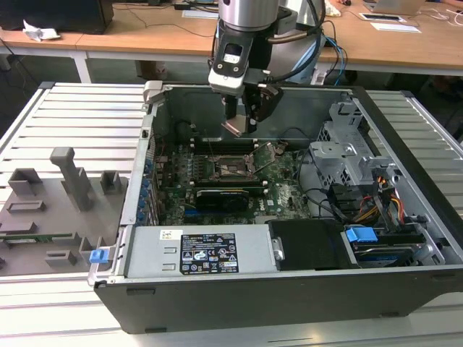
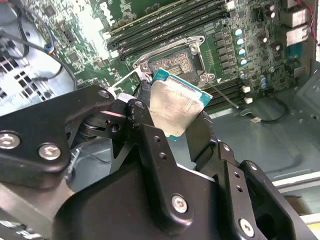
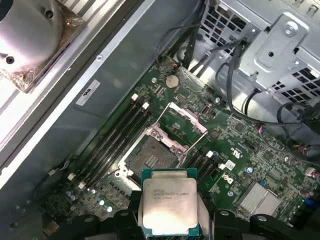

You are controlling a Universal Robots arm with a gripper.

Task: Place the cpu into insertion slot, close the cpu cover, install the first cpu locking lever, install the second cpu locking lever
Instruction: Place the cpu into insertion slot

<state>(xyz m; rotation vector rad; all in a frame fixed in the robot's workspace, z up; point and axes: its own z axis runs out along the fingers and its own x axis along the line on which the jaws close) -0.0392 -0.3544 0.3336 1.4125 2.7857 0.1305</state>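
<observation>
Gripper (image 1: 239,127) hung over the open PC case (image 1: 253,307), clamped wide on the cpu (image 1: 234,129). In the exterior view the chip was only a small pale sliver under the wrist, and the arm hid part of the case's rear wall.

In the first wrist view the cpu (image 3: 169,204) showed its silvery top face-on, w/ black fingers (image 3: 131,202) covering both side edges and its near edge just inside the frame. It was held in the air, clear of the board, not touching the insertion slot (image 3: 150,159).

The slot lay bare, dark centre exposed. The cpu cover (image 3: 184,122) stood tilted up off it on one side, w/ green board visible through its window. Long memory slots (image 3: 112,137) ran just beside the socket.

In the second wrist view the gripper's body blocked approx. half the picture and the chip overlapped the socket's near corner. A thin metal rod (image 2: 222,96) lay beside the socket; couldn't tell if it was a locking lever.
</observation>
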